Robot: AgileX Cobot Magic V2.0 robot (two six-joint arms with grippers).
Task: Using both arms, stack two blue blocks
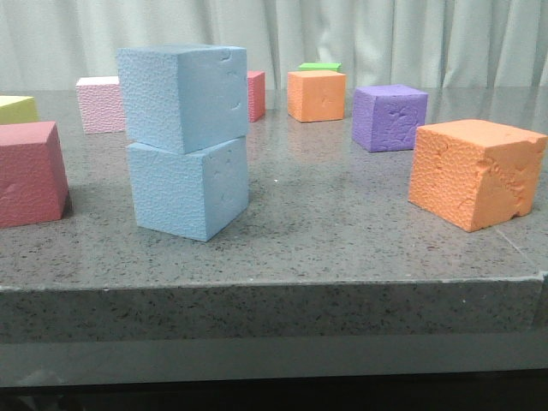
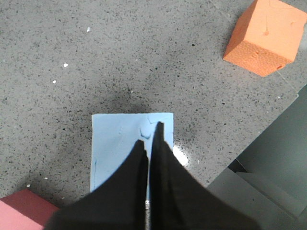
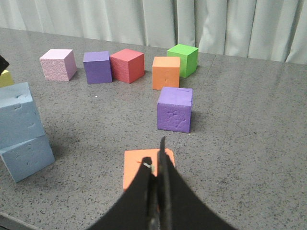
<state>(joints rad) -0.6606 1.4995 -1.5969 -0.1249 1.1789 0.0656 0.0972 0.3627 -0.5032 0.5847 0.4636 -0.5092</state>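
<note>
Two sky-blue blocks are stacked left of centre on the table: the upper block rests slightly turned on the lower block. The right wrist view shows the upper block and the lower block at its left edge. In the left wrist view my left gripper hangs above the stack's blue top face, fingers closed together and holding nothing. My right gripper is shut and empty above an orange cube. Neither arm shows in the front view.
A large orange cube sits front right and a red cube front left. Purple, orange, green, red and pink cubes stand behind. The table's front edge is close.
</note>
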